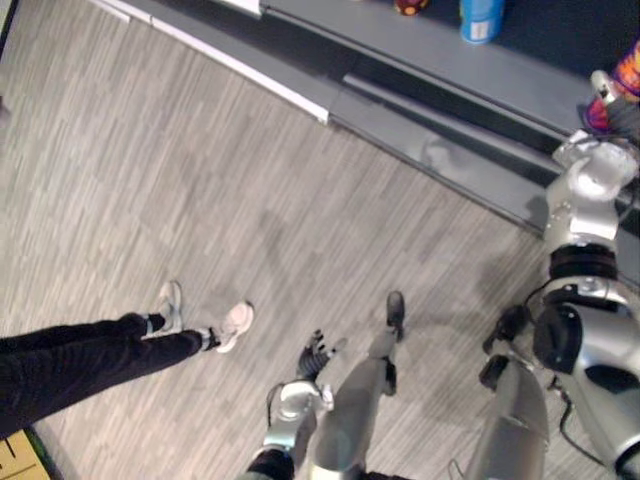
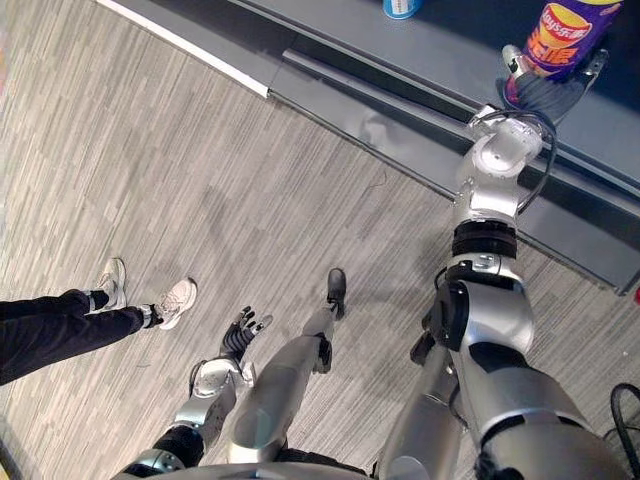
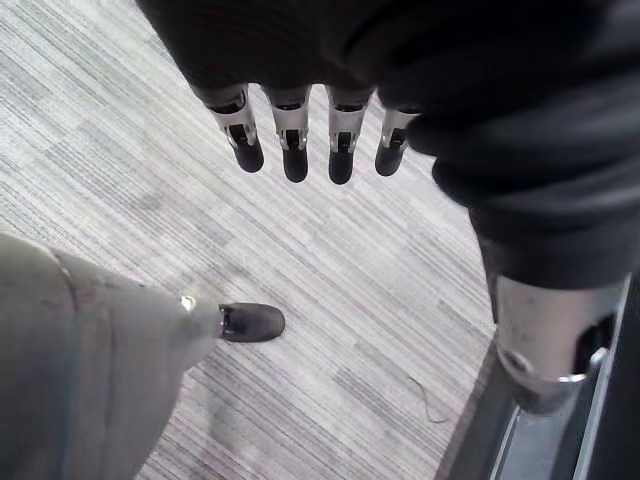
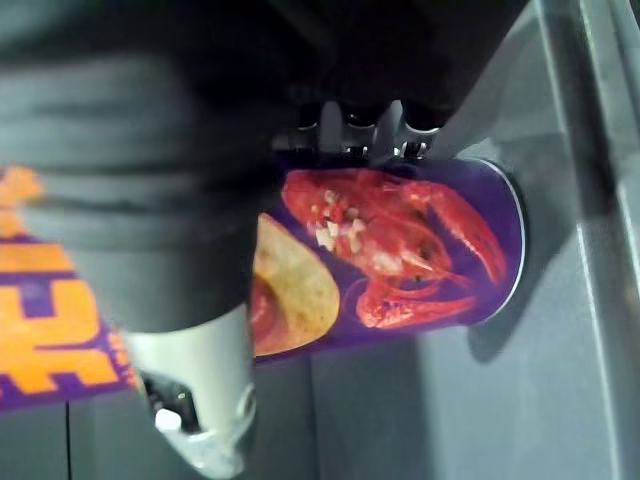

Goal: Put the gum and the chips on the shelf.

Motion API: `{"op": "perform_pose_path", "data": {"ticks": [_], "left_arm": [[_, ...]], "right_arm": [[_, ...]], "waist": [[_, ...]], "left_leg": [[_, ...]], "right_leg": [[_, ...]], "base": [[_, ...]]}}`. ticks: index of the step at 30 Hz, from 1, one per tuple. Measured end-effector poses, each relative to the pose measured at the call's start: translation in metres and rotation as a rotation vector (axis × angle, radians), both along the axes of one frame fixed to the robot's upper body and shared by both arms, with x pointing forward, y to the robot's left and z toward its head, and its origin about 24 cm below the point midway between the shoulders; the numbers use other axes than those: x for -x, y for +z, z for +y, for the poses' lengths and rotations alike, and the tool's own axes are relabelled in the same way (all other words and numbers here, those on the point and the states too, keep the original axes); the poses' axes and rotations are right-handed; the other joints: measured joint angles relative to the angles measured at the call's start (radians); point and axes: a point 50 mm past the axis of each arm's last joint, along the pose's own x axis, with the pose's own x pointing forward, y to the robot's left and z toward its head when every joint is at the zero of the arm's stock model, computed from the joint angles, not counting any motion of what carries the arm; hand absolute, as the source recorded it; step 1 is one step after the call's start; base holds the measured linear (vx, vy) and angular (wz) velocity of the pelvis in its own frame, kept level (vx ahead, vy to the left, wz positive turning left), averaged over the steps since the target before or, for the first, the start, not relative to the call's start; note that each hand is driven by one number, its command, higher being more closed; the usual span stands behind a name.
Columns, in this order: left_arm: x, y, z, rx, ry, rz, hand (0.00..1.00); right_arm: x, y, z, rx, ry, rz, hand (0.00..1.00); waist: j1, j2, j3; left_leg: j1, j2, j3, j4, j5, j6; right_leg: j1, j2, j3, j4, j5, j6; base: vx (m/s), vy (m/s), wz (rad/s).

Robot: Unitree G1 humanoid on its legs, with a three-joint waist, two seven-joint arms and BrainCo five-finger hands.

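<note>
Upper right, the right hand (image 2: 545, 95) holds its fingers spread open round the chips can (image 2: 565, 35), which stands on the shelf (image 2: 450, 48). Lower left, the left hand (image 2: 238, 335) hangs straight-fingered and empty.

My two head cameras look steeply down from above, sharing the grey floor (image 1: 200, 200), the shelf (image 2: 450, 50) edge and a person's legs (image 1: 100, 355). My left wrist camera looks past the left hand (image 3: 293, 140) down at the floor; the right one sits very close against the chips can (image 4: 400, 250).
</note>
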Motion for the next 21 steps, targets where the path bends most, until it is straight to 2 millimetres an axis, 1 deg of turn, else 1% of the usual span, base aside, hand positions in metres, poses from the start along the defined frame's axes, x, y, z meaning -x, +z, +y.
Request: {"op": "perform_pose_path", "data": {"ticks": [11, 14, 21], "left_arm": [[0.0005, -0.0004, -0.0017, -0.002, -0.01, 0.002, 0.0], [0.0005, -0.0004, -0.0018, -0.002, -0.01, 0.002, 0.0], [-0.0031, 0.0021, -0.0026, -0.002, -0.014, -0.009, 0.0]], "right_arm": [[-0.0011, 0.0004, -0.0002, -0.007, 0.001, 0.004, 0.0], [-0.0026, 0.0029, 0.0033, 0.006, 0.01, 0.005, 0.0], [-0.007, -0.0029, 0.0085, -0.004, 0.03, 0.033, 0.0]], "waist": [[0.0, 0.0, 0.0], [0.0, 0.0, 0.0], [0.0, 0.0, 0.0]], "left_leg": [[-0.001, -0.002, 0.009, -0.008, 0.007, 0.0], [0.0, -0.002, 0.023, -0.009, 0.007, 0.0], [0.01, 0.017, 0.032, 0.006, 0.007, -0.001]], "right_leg": [[-0.013, 0.001, 0.012, 0.0, 0.0, 0.0], [-0.023, 0.004, 0.027, -0.002, 0.006, -0.003], [-0.002, 0.031, 0.032, -0.029, 0.016, -0.005]], "base": [[-0.02, -0.05, -0.02], [0.0, -0.061, -0.12], [0.0, -0.06, -0.08]]}}
